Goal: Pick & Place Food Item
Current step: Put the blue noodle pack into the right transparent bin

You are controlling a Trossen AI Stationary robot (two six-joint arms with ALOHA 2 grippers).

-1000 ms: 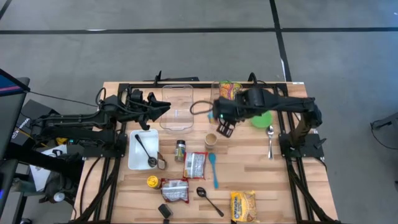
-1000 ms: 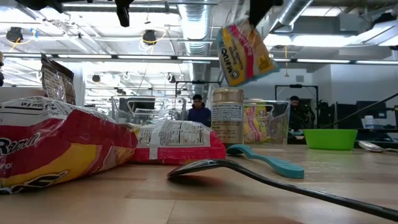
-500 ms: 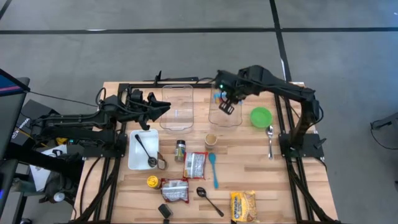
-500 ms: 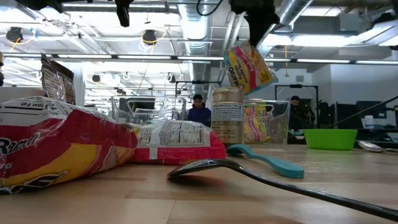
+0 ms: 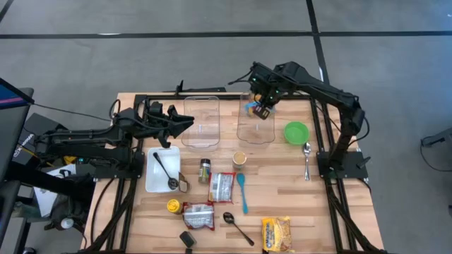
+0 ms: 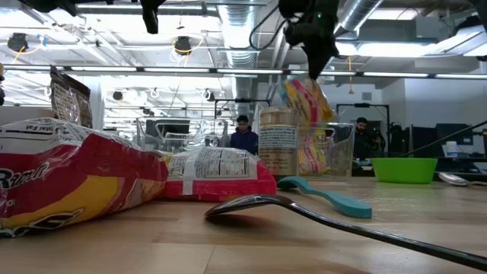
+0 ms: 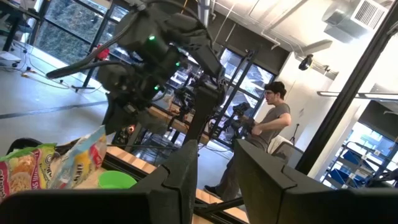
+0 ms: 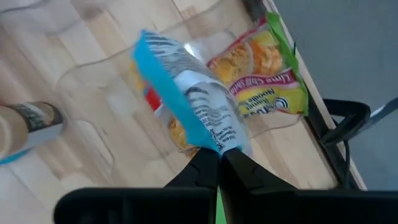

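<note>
My right gripper [image 5: 263,110] is shut on a yellow-and-red snack packet [image 8: 186,118] with a blue edge. It holds the packet above the far end of the right clear container [image 5: 256,130]. In the low view the packet [image 6: 307,99] hangs under the gripper [image 6: 316,67], just over the container's rim. A green-and-yellow noodle packet [image 8: 267,81] lies inside that container. My left gripper [image 5: 188,121] waits open at the left clear container [image 5: 202,121], its fingers [image 7: 186,171] empty. My right gripper pinches the snack packet's upper end [image 8: 221,142] between its two fingers. The fingers come from above, pointing steeply down. The packet hangs below them, tilted and lifted clear, over the right clear container.
A green bowl [image 5: 296,132] and a spoon [image 5: 306,159] lie right of the container. Nearer are a tan-lidded jar [image 5: 240,158], a spice jar [image 5: 204,169], a white tray [image 5: 164,185] with a ladle, a teal spoon [image 5: 242,192] and several packets [image 5: 221,187]. A person [image 7: 270,121] stands beyond the table.
My right gripper has carried the snack packet toward the table's far edge, from beside the tan-lidded jar to above the right clear container's far end. It has sunk a little, and the packet now hangs lower, near the container's rim.
</note>
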